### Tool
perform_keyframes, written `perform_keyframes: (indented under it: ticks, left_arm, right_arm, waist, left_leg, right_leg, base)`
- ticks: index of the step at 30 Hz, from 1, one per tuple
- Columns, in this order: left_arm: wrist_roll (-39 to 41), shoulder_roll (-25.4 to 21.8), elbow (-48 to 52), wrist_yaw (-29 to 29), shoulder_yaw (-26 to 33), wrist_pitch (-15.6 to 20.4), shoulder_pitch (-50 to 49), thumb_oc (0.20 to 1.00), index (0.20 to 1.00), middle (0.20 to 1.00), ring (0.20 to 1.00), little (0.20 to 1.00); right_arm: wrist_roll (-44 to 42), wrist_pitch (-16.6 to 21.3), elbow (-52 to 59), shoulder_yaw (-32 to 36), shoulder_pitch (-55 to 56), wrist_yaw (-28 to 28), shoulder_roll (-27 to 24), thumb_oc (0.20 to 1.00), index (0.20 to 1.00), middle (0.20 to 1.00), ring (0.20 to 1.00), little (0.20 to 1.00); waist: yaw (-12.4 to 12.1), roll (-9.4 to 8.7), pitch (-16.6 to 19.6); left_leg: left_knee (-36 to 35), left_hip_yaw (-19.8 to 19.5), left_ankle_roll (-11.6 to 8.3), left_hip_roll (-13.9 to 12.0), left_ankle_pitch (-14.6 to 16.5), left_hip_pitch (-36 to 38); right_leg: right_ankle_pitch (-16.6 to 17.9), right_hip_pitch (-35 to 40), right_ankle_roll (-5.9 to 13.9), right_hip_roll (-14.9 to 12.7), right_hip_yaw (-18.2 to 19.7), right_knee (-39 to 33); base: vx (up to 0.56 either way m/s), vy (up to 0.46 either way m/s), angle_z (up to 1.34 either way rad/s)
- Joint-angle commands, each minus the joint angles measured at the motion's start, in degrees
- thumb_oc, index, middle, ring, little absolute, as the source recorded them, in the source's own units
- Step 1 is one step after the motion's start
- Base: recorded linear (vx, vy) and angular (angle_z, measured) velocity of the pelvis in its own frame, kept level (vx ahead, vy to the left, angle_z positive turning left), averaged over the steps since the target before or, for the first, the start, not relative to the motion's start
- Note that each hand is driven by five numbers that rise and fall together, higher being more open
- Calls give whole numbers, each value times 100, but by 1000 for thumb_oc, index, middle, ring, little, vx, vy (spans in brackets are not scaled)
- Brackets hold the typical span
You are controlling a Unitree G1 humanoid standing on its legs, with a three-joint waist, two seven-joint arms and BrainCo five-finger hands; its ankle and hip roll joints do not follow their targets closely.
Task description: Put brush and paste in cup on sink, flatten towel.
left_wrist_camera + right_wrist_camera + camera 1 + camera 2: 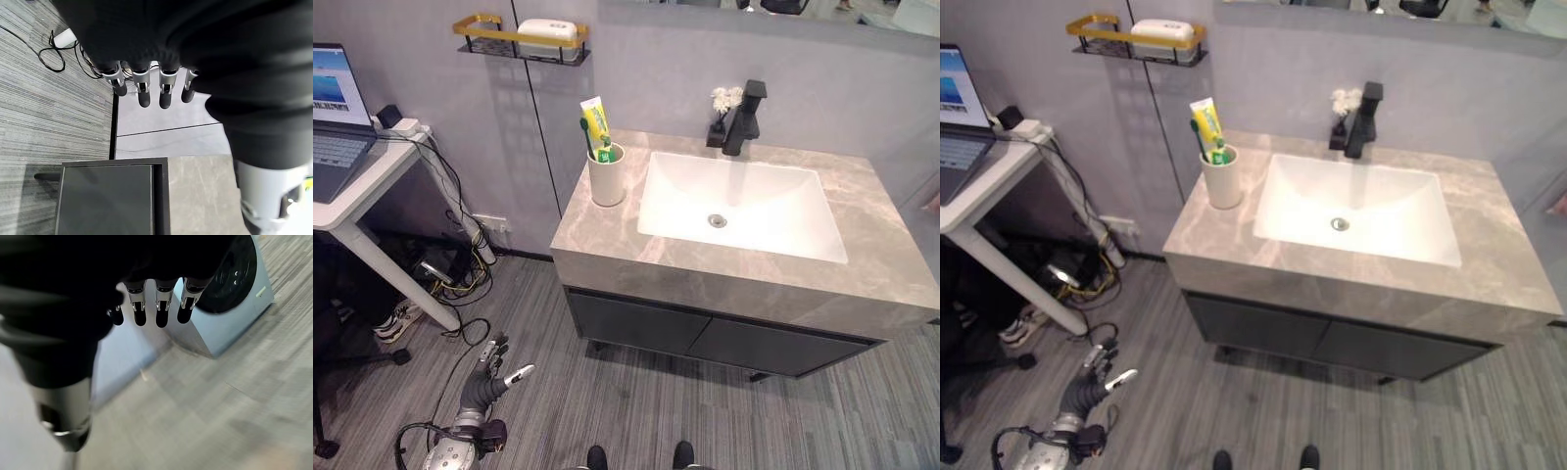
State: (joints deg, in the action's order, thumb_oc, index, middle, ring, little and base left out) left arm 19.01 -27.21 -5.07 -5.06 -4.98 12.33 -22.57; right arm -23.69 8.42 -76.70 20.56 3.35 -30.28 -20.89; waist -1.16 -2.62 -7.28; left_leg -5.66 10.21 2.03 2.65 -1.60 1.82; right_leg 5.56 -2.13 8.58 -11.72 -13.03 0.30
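Fingers (pixel 142 90) on left hand (pixel 494 372) and right hand (pixel 146 308) hang loose, holding nothing; one cup (pixel 606 175) on worktop (pixel 607 230) holds one brush (pixel 586 137), one paste (pixel 596 122).

White cup (pixel 607 176), yellow-green paste (pixel 596 122), green brush (pixel 586 132), grey marbled counter (pixel 636 257), black tap (pixel 744 117).

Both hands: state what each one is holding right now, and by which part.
Nothing. The left hand hangs open well above the floor; the right hand is open too, fingers straight.

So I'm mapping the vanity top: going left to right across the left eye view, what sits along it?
Cup holding toothbrush and toothpaste → white basin → black faucet standing behind the basin.
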Motion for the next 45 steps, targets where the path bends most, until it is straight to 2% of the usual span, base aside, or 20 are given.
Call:
perform_keyframes:
  ticks: [1, 2, 3, 6, 11, 16, 20, 23, 24, 25, 26, 28, 29, 30, 31, 32, 34, 35, 38, 45]
  left_arm:
    - [-402, -383, 626, 215, 464, 410, 12, 1000, 1000, 1000, 1000, 1000]
    - [-426, -402, 665, 254, 488, 432, 46, 1000, 1000, 1000, 1000, 1000]
    - [-491, -413, 894, 508, 623, 399, 51, 1000, 1000, 1000, 1000, 1000]
    - [-427, -370, 982, 600, 612, 394, 118, 1000, 1000, 1000, 1000, 1000]
    - [-322, -297, 1177, 617, 541, 415, 197, 1000, 1000, 1000, 1000, 1000]
    - [-95, -289, 1108, 583, 352, 481, 418, 1000, 1000, 1000, 1000, 1000]
    - [113, -212, 1043, 519, 277, 513, 591, 1000, 1000, 1000, 1000, 1000]
    - [105, -204, 921, 416, 222, 550, 820, 1000, 1000, 1000, 1000, 1000]
    - [105, -204, 920, 415, 221, 551, 822, 1000, 1000, 1000, 1000, 1000]
    - [67, -259, 956, 379, 214, 570, 954, 1000, 1000, 1000, 1000, 1000]
    - [54, -312, 950, 364, 191, 624, 1111, 1000, 1000, 1000, 1000, 1000]
    - [57, -303, 955, 349, 186, 620, 1136, 1000, 1000, 1000, 1000, 1000]
    - [62, -299, 909, 357, 160, 597, 1207, 1000, 1000, 1000, 1000, 1000]
    - [62, -300, 906, 356, 160, 598, 1213, 1000, 1000, 1000, 1000, 1000]
    - [95, -303, 850, 447, 96, 562, 1326, 1000, 1000, 1000, 1000, 1000]
    - [65, -338, 823, 460, 51, 587, 1367, 1000, 1000, 1000, 1000, 1000]
    - [-64, -409, 843, 400, 9, 597, 1392, 1000, 1000, 1000, 1000, 1000]
    - [-71, -417, 948, 447, 17, 589, 1327, 1000, 1000, 1000, 1000, 1000]
    - [20, -398, 1037, 545, 22, 563, 1225, 1000, 1000, 1000, 1000, 1000]
    - [21, -610, 1183, 592, 146, 554, 1031, 1000, 1000, 1000, 1000, 1000]
  right_arm:
    - [-44, -149, -273, -381, -381, 932, 51, 1000, 1000, 1000, 1000, 1000]
    - [-172, -152, -271, -410, -320, 1060, 105, 1000, 1000, 1000, 1000, 1000]
    - [144, -312, -441, -856, -182, 1656, 395, 1000, 1000, 1000, 1000, 1000]
    - [484, -482, -730, -1044, -130, 1859, 497, 1000, 1000, 1000, 1000, 1000]
    - [707, -482, -416, -1366, -346, 1931, 630, 1000, 1000, 1000, 1000, 1000]
    - [1109, -411, -29, -1857, -351, 1911, 655, 1000, 1000, 1000, 1000, 1000]
    - [1600, -356, 249, -2310, -403, 1874, 538, 1000, 1000, 1000, 1000, 1000]
    - [1848, -276, 540, -2492, -423, 1738, 428, 1000, 1000, 1000, 1000, 1000]
    - [1849, -276, 540, -2492, -424, 1738, 428, 1000, 1000, 1000, 1000, 1000]
    - [1932, -271, 593, -2596, -474, 1703, 422, 1000, 1000, 1000, 1000, 1000]
    - [2261, -268, 677, -2892, -512, 1701, 381, 1000, 1000, 1000, 1000, 1000]
    - [2311, -289, 663, -2930, -503, 1705, 369, 1000, 1000, 1000, 1000, 1000]
    - [2362, -317, 629, -2932, -454, 1718, 372, 1000, 1000, 1000, 1000, 1000]
    - [2362, -317, 628, -2929, -457, 1718, 374, 1000, 1000, 1000, 1000, 1000]
    - [2300, -376, 499, -2765, -346, 1680, 396, 1000, 1000, 1000, 1000, 1000]
    - [2316, -383, 488, -2733, -344, 1647, 390, 1000, 1000, 1000, 1000, 1000]
    - [2369, -369, 490, -2720, -341, 1640, 362, 1000, 1000, 1000, 1000, 1000]
    - [2372, -374, 470, -2716, -354, 1651, 401, 1000, 1000, 1000, 1000, 1000]
    - [2441, -430, 389, -2705, -388, 1680, 472, 1000, 1000, 1000, 1000, 1000]
    - [2494, -472, 461, -2687, -472, 1717, 692, 1000, 1000, 1000, 1000, 1000]
  waist:
    - [-82, 26, -130]
    - [-35, 52, -141]
    - [-84, 54, -95]
    - [-2, 91, -113]
    - [123, 206, -166]
    - [151, 202, -29]
    - [159, 264, 57]
    - [157, 282, 0]
    - [163, 283, 3]
    - [66, 239, -139]
    - [-4, 180, -274]
    - [18, 186, -274]
    - [55, 219, -285]
    - [66, 194, -274]
    - [110, 259, -190]
    - [115, 320, -157]
    - [147, 394, -87]
    - [151, 397, -64]
    - [127, 403, -6]
    - [66, 169, -30]
  left_leg:
    - [66, -373, -48, -84, 281, 7]
    - [74, -398, -25, -74, 286, 28]
    - [66, -304, -9, 24, 342, 74]
    - [90, -446, -13, 81, 464, 264]
    - [123, -726, -108, 70, 892, 857]
    - [175, -937, -282, -76, 1062, 1141]
    - [560, -1119, -511, -399, 927, 1028]
    - [1606, -1112, -902, -596, 335, 485]
    - [1618, -1119, -903, -597, 341, 472]
    - [2315, -1136, -1091, -666, -108, 56]
    - [2916, -1185, -1101, -639, -296, -392]
    - [2924, -1087, -1053, -713, -279, -480]
    - [2727, -736, -1025, -1036, -306, -544]
    - [2693, -738, -1016, -1005, -346, -556]
    - [1489, -88, -994, -1419, -248, -414]
    - [1013, -120, -1011, -1340, -94, -451]
    - [551, -346, -998, -1173, -205, -653]
    - [660, -514, -989, -1083, -135, -653]
    - [382, -436, -861, -901, 6, -455]
    - [379, -186, -482, -409, 339, -209]
  right_leg:
    - [440, -288, 269, -334, 239, 646]
    - [214, -430, 195, -59, 433, 712]
    - [164, -536, 97, 197, 318, 496]
    - [343, -824, 130, 345, 410, 244]
    - [945, -1261, 365, 106, 228, -314]
    - [946, -1090, 306, 159, 247, -356]
    - [772, -868, 127, 369, 161, -351]
    - [529, -624, -79, 515, 23, -449]
    - [528, -627, -80, 515, 16, -449]
    - [413, -469, -206, 492, -90, -468]
    - [290, -390, -301, 457, -161, -486]
    - [221, -381, -315, 454, -233, -488]
    - [147, -313, -296, 425, -338, -481]
    - [162, -332, -293, 395, -343, -487]
    - [94, -207, -136, 255, -536, -502]
    - [55, -168, -67, 206, -564, -513]
    - [70, -169, 11, 119, -500, -526]
    - [98, -113, 19, 39, -400, -524]
    - [245, -114, 142, -115, -268, -523]
    - [691, -210, 420, -556, 76, -493]
  base:
    - [46, 117, 2]
    - [130, 99, -3]
    - [143, 107, 0]
    - [213, 18, 4]
    - [340, -75, 32]
    - [273, -161, 49]
    - [186, -231, 52]
    - [106, -178, 44]
    - [72, -207, 19]
    - [45, -254, 20]
    - [41, -252, 24]
    - [9, -90, 55]
    - [9, -32, 55]
    - [84, 54, 32]
    - [127, 98, 59]
    - [155, 141, 89]
    - [143, 178, 65]
    - [138, 160, 12]
    - [101, 285, -30]
    - [14, 250, -24]
